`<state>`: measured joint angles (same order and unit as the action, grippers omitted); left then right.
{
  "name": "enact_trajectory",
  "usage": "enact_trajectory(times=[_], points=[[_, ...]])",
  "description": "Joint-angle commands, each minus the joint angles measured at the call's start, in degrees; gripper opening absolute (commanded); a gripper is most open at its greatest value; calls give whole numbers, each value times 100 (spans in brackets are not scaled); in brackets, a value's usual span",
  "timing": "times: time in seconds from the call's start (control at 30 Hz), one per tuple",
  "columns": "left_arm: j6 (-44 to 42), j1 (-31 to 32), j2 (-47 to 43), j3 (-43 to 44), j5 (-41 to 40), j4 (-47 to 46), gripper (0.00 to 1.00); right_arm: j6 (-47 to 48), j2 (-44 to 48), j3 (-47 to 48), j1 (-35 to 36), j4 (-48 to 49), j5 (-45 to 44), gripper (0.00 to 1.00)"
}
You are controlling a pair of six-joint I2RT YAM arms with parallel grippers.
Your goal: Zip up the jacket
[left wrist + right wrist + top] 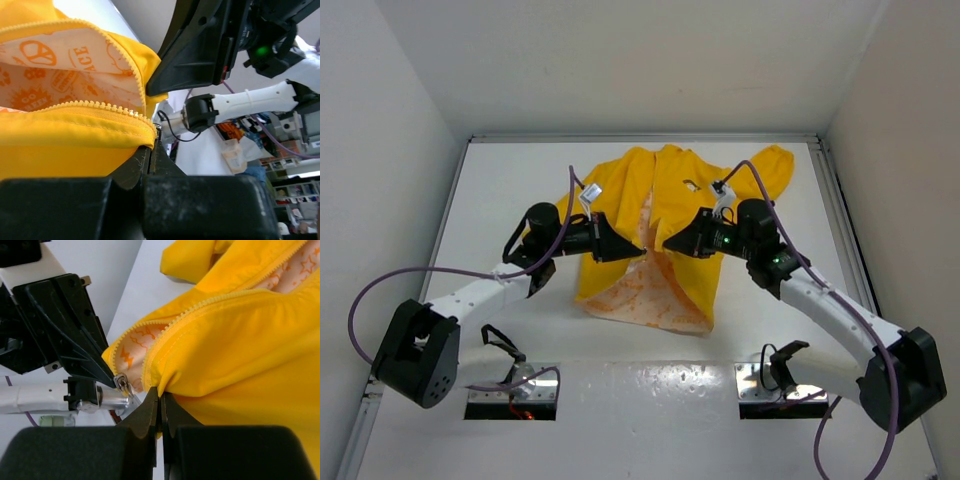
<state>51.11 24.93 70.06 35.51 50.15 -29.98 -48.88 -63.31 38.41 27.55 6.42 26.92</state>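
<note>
the small bright yellow soft fabric jacket [670, 195] lies front up on the flat white table [770, 330], about the middle and toward the far wall, collar away from the arms. its two front edges lie close together up near the collar and spread apart toward the hem, where the pale lining with orange print [635, 295] shows in a wedge. a sleeve sticks out at the far right corner

both arms reach in to the opening from either side, tips close together but not touching. the left gripper [636, 255] has its black fingers pressed together on the left front edge, right at the end of the row of yellow zipper teeth [95, 106]; from the right wrist view a small metal zipper slider [122, 384] sits at that tip. the right gripper [666, 245] is likewise clamped, fingers together on a pinch of yellow cloth just below the toothed edge of the right panel, and the fabric puckers where it bites

thin purple cables [360, 290] loop from each arm, and plain white walls [380, 120] box in the table on three sides
</note>
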Motion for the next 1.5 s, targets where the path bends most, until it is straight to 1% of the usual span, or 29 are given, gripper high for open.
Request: enact_trajectory(times=[0.0, 0.07, 0.1, 0.13, 0.2, 0.3, 0.67, 0.9, 1.13, 1.47], points=[[530, -93, 34, 0, 433, -999, 0, -122, -24, 122, 119, 781, 77, 0], [794, -146, 174, 0, 565, -1255, 0, -95, -76, 114, 154, 870, 94, 0], [1082, -198, 244, -69, 566, -1387, 0, -112, -85, 122, 163, 992, 121, 0], [1242, -199, 245, -70, 618, -1753, 0, -95, -111, 149, 172, 1019, 112, 0], [1619, -321, 297, -245, 619, -2080, 0, -130, -112, 210, 180, 1063, 121, 0], [1884, -374, 297, -325, 566, -2311, 0, -130, -112, 219, 189, 1064, 104, 0], [1946, -375, 297, -439, 382, -2259, 0, -429, -155, 421, 207, 1046, -37, 0], [1753, -375, 297, -387, 329, -2013, 0, -394, -217, 562, 277, 888, -99, 0], [1700, -375, 297, -387, 329, -1960, 0, -359, -270, 544, 426, 844, -55, 0], [1516, -375, 245, -387, 276, -1845, 0, -341, -331, 632, 453, 800, -2, 0]])
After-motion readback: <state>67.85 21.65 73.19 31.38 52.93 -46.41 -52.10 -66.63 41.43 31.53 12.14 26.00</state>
